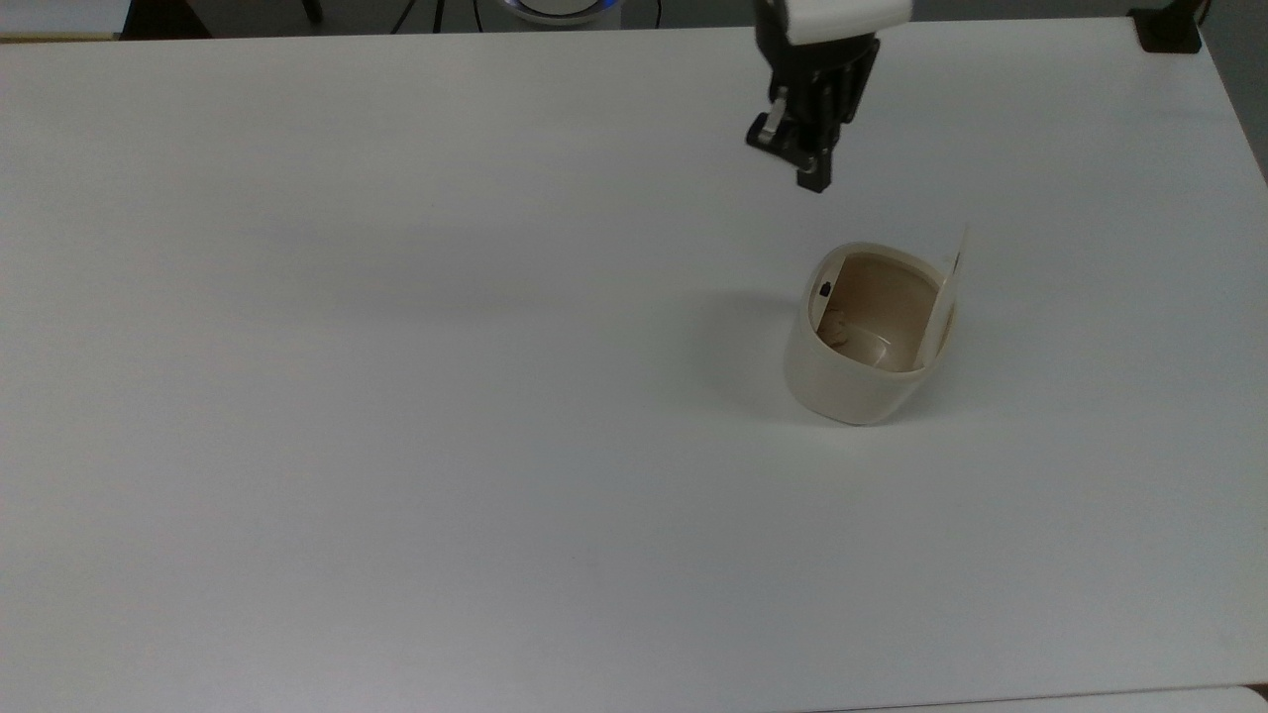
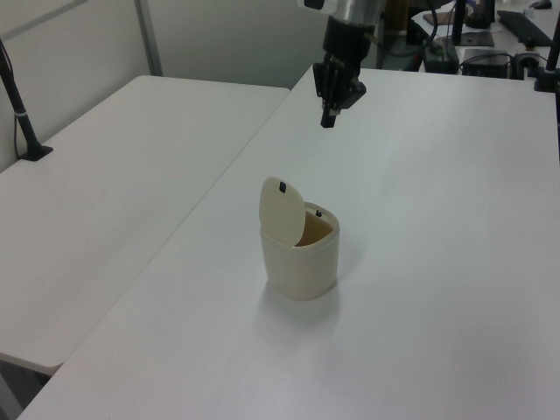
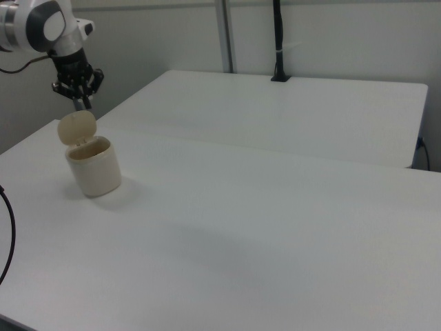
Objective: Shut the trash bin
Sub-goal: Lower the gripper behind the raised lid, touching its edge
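The trash bin stands on the white worktop, its lid raised upright on the top view's right, with bare surface all around. The gripper hangs above and apart from the bin; it is closed.

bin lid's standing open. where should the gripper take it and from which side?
Probably the lid's free top edge, the part farthest from the hinge. It stands nearly upright on the top view's right rim of the trash bin, so come down from above, on the side facing away from the opening, and push it toward the top view's left. The gripper hangs apart from it.
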`<state>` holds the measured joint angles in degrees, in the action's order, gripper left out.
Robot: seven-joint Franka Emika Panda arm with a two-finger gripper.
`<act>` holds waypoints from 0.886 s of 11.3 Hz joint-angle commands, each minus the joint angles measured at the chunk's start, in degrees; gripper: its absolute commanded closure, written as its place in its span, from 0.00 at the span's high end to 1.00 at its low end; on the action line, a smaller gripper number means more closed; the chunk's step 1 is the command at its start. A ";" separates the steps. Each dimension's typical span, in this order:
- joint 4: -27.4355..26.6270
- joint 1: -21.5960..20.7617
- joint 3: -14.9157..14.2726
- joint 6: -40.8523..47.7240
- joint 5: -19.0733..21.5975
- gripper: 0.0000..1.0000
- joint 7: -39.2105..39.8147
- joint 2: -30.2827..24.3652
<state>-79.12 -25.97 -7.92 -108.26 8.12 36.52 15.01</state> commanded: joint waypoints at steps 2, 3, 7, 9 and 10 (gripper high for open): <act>1.60 -5.49 -0.87 -8.62 0.14 0.00 -5.41 1.33; 1.60 -6.11 -0.87 -10.28 0.14 0.00 -5.50 1.94; 5.10 -7.69 -0.96 -15.30 0.06 0.00 -8.03 8.96; 5.20 -7.78 -0.87 -18.37 0.14 0.00 -9.71 10.12; 5.20 -7.87 -0.69 -19.00 0.14 0.00 -10.15 10.65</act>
<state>-76.30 -32.94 -7.91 -125.49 8.11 28.76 23.42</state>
